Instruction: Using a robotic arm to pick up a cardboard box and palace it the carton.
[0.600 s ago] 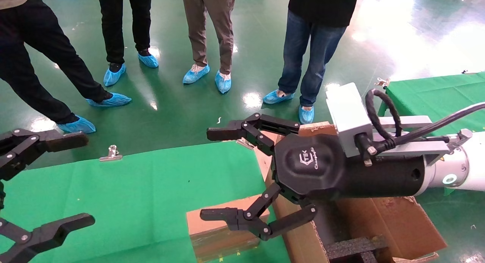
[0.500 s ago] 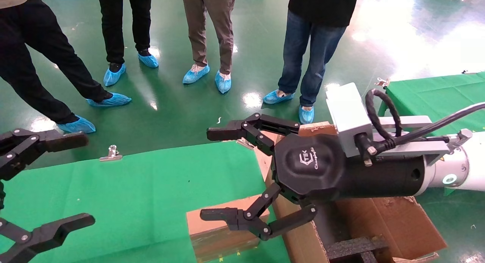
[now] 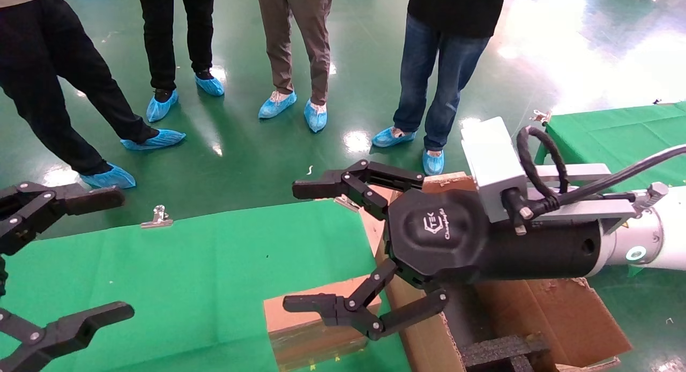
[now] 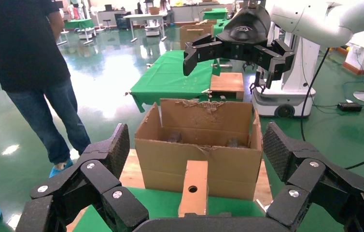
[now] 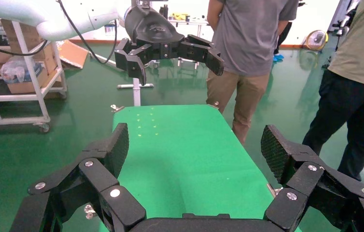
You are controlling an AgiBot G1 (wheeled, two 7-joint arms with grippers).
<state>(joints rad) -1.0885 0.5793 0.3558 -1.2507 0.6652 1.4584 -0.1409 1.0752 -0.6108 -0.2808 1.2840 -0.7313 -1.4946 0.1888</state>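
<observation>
Two claws showed in the head view, both spread wide and holding nothing. The right claw (image 3: 300, 248), on the robotic arm (image 3: 654, 238) with its grey camera block (image 3: 490, 163), hung in the air above the far left corner of the carton (image 3: 541, 313), its fingers reaching out over the green surface (image 3: 187, 265). One finger lay over the far edge of the cardboard box (image 3: 311, 329), but whether it touched the box could not be told. The cardboard box sat on the green surface just beside the carton, on the side toward the left claw. In the left wrist view the cardboard box (image 4: 193, 186) stood in front of the carton (image 4: 199, 154), its round hole facing the camera. The carton's flaps were ragged and black foam (image 3: 498, 350) lay inside it. The left claw (image 3: 80, 254) hovered well apart from the carton, at the far end of the green surface. Several people (image 3: 450, 66) in blue shoe covers (image 3: 155, 140) stood on the floor beyond the carton.
</observation>
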